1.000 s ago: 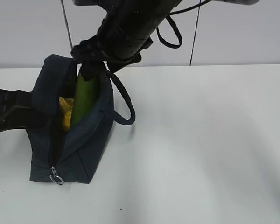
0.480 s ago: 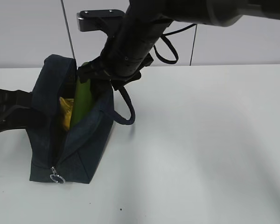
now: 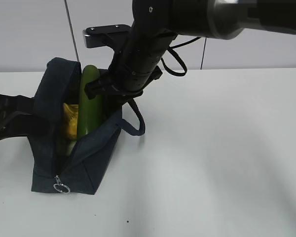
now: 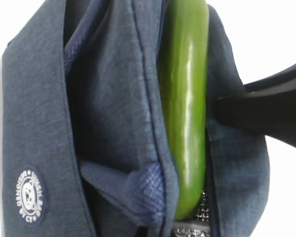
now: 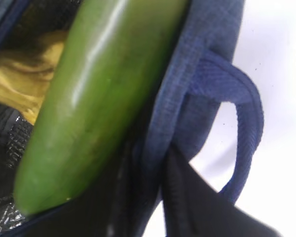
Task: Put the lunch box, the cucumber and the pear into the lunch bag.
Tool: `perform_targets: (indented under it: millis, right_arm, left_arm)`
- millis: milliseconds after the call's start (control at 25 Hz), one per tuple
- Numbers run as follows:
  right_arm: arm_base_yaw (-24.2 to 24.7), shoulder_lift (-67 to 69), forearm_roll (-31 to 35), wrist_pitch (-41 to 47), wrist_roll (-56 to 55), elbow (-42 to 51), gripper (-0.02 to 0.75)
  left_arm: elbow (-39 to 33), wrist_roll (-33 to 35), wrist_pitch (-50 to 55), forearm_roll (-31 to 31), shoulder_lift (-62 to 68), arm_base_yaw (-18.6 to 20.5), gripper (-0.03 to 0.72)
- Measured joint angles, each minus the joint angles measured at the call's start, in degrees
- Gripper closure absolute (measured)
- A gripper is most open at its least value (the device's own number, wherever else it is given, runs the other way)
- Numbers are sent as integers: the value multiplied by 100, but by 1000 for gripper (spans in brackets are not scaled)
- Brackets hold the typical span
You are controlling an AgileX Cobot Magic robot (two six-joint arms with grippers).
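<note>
cucumber stands nearly upright in the open mouth of the lunch bag, its lower end down inside and its upper end poking above the rim; the left wrist view shows it lying along the zipper edge against the fabric wall. it looks stiff, smooth and glossy, so it would likely slide under a light pinch, and a hold across the thick middle seems safer than one near the tapered tip. it is probably light for its length, but long enough to lever out of a grip if taken at one end.

beside it, deeper in the bag, sits the yellow pear, partly hidden by the fabric. the lunch box is not clearly visible; only a dark, shiny lining shows at the bottom.

the bag is soft and slumps, and its loop handle hangs over the right side.

the right gripper sits just beside the cucumber's upper part, at the bag's rim; whether its jaws are spread or closed i cannot tell. the left gripper appears to pinch the bag's left wall, keeping the mouth open on the white tabletop.
</note>
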State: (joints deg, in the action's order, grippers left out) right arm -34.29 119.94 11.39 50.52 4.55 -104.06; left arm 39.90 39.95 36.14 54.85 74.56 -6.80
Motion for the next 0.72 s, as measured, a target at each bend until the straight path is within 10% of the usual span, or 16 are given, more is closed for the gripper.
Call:
perform_targets:
  millis: [160,720]
  right_arm:
    - [0,12,-28,76,0,-60,728]
    - [-2,-270,-1618,1411,-4,-681,731]
  left_arm:
    - [0,0,0,0,0,0,706]
    - [0,1122,221,1458,0,-332,706]
